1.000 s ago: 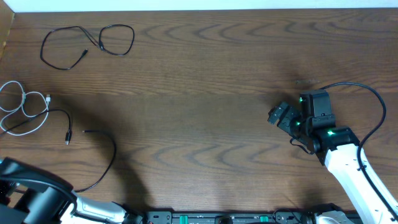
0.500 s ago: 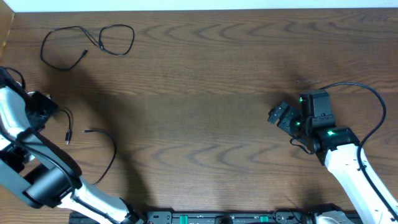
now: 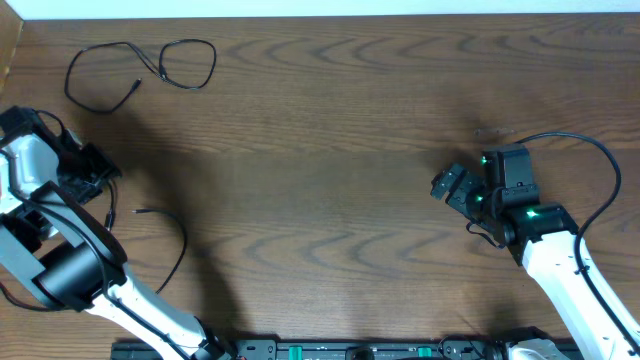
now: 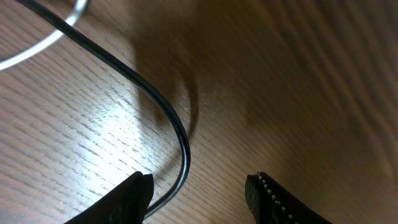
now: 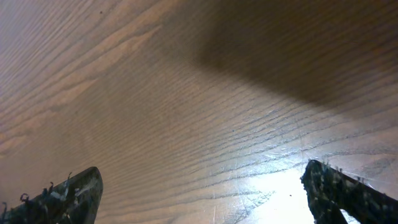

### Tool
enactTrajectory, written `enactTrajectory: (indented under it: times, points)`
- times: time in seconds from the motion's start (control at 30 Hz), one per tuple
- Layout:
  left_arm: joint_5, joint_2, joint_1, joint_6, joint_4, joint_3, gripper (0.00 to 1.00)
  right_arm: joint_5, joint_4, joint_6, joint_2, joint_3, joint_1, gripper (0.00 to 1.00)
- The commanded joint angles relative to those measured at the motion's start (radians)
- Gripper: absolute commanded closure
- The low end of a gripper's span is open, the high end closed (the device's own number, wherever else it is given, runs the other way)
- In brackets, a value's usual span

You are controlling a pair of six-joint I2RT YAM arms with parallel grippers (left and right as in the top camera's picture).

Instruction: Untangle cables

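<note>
Left gripper (image 4: pixel 202 186) low over brown wood-grain table (image 3: pixel 330 150) at far left edge, jaws apart, not clamped on anything. Thin black cord (image 4: pixel 180 137) running diagonally across left wrist view, bending down into the gap and passing just beside the left-hand finger (image 4: pixel 134 198); contact w/ that finger can't be told. Short arc of thin white cord (image 4: pixel 12 61) in top-left corner of same view, crossing the black one there; rest of it hidden under left arm in overhead. Looped thin black cord (image 3: pixel 161 70) lying on its own at top-left of table, near the arm but apart from it. Another thin black cord run (image 3: pixel 184 245) curving from a free end right of the left arm down twd arm base; can't tell if same cord as in wrist view. Right gripper (image 3: pixel 450 188) at right-centre of table, well apart from all cords, jaws spread wide, only bare wood between fingers (image 5: pixel 62 196). Thick black arm wire (image 3: pixel 600 150) arcing behind right arm.
</note>
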Motion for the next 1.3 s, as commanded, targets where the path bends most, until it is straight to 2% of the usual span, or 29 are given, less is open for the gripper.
enactTrajectory:
  times: [0.0,0.27,0.4,0.73,0.83,0.97,1.0,1.07,1.1,1.27]
  points:
    - [-0.029,0.039,0.003,0.026,-0.001,-0.003,0.47,0.015,-0.001,-0.014,-0.003,0.003,-0.002,0.01]
    - [-0.129,0.042,0.003,0.026,-0.008,-0.003,0.47,0.015,-0.001,-0.014,-0.003,0.003,-0.002,0.01]
    - [-0.13,0.042,0.003,0.026,-0.008,-0.003,0.57,0.015,-0.001,-0.014,-0.003,0.003,-0.002,0.01]
    - [-0.13,0.042,0.003,0.026,0.019,-0.047,0.58,0.015,-0.001,-0.014,-0.003,0.003,-0.002,0.01]
    - [-0.13,0.042,0.003,0.026,0.022,-0.048,0.67,0.015,-0.001,-0.014,-0.003,0.003,-0.002,0.01]
    - [-0.13,0.042,0.003,0.026,0.023,-0.048,0.67,0.015,-0.001,-0.014,-0.003,0.003,-0.002,0.01]
    - [-0.13,0.042,0.003,0.026,0.023,-0.048,0.71,0.015,-0.001,-0.014,-0.003,0.003,-0.002,0.01]
    - [-0.13,0.041,0.003,0.023,0.023,-0.047,0.9,0.015,-0.001,-0.014,-0.003,0.003,-0.002,0.01]
    - [-0.13,0.041,0.003,0.017,0.022,-0.043,0.92,0.015,-0.001,-0.014,-0.002,0.003,-0.002,0.01]
    - [-0.13,0.008,0.003,-0.068,-0.029,0.009,0.92,0.015,-0.001,-0.014,-0.002,0.003,-0.002,0.01]
